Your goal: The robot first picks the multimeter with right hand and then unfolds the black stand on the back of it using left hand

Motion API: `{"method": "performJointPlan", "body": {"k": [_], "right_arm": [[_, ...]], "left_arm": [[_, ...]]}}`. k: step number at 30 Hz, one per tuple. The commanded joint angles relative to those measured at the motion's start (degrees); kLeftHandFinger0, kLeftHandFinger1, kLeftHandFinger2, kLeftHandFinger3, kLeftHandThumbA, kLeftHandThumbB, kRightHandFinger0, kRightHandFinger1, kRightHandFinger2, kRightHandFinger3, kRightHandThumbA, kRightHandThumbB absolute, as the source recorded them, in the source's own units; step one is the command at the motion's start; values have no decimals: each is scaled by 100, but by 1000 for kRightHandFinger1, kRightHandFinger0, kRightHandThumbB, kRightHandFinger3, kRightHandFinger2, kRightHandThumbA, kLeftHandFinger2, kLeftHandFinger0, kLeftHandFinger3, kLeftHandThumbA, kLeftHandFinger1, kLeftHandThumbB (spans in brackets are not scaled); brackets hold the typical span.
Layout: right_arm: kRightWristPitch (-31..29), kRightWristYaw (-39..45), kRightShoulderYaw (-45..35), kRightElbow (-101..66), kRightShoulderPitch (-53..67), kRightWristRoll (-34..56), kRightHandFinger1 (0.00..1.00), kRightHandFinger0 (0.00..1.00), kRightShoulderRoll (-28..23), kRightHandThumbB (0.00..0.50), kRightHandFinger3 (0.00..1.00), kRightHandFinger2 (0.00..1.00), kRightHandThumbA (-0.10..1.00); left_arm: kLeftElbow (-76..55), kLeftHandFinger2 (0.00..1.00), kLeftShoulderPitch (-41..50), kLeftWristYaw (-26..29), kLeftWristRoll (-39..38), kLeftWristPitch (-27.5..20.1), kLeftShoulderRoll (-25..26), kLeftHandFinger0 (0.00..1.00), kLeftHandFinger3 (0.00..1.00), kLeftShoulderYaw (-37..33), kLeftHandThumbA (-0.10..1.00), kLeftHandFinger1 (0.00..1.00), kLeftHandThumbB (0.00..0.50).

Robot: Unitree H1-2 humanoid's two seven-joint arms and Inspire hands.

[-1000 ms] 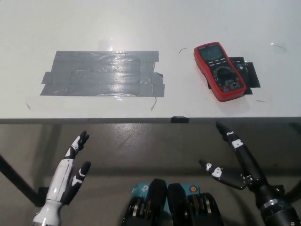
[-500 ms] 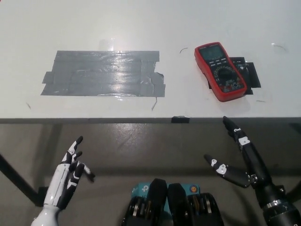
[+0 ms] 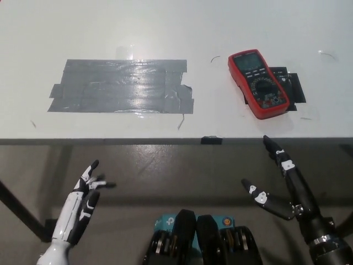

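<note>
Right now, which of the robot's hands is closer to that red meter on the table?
The right hand. It hangs open below the table edge, almost straight under the red multimeter. The white left hand, also open, is far off at the lower left.

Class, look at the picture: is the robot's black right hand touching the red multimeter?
Apart. The head view shows the right hand open below the table edge, with bare white tabletop between it and the multimeter.
</note>
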Motion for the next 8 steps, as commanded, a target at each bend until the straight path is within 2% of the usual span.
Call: {"method": "performJointPlan", "body": {"k": [1,8], "right_arm": [[-273,-2,-44,-107,-115,-103,1000,1000,41,336,1000,1000,700],[-227,15,-56,-130,-131,-96,1000,1000,56,335,1000,1000,682]], "left_arm": [[-289,1000,-131,-228,-4,222,124,1000,1000,-13,1000,1000,241],[-289,1000,-162,-272,24,272,129,1000,1000,7,1000,1000,232]]}}
